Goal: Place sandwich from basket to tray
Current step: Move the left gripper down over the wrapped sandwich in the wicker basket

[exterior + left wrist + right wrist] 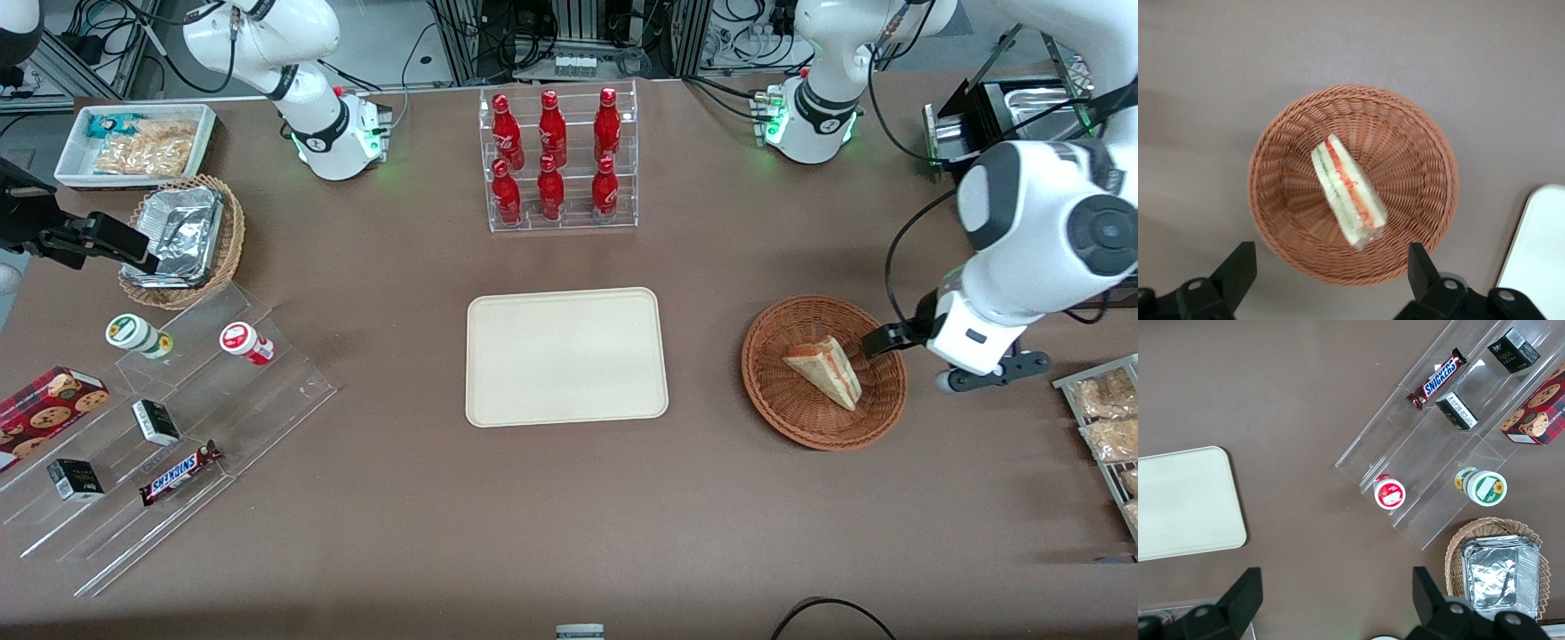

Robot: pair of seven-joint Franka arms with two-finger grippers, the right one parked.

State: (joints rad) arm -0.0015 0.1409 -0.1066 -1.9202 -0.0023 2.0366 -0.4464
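The sandwich (825, 369) is a pale wedge with red and green filling, lying in the reddish-brown woven basket (772, 391). The cream tray (566, 356) sits bare at the table's middle, beside the basket toward the parked arm's end. My gripper (889, 340) hovers over the basket's rim at the working arm's end, open and holding nothing. In the left wrist view the sandwich (1348, 190) rests across the basket (1418, 167), the gripper (1330, 273) has its black fingers (1238, 270) spread wide above the rim, and a corner of the tray (1538, 253) shows.
A clear rack of red bottles (558, 160) stands farther from the camera than the tray. Toward the parked arm's end are a stepped acrylic shelf with snacks (160, 427), a tan basket with foil (182, 240) and a white bin (133, 142). Snack packets (1102, 418) lie near my arm.
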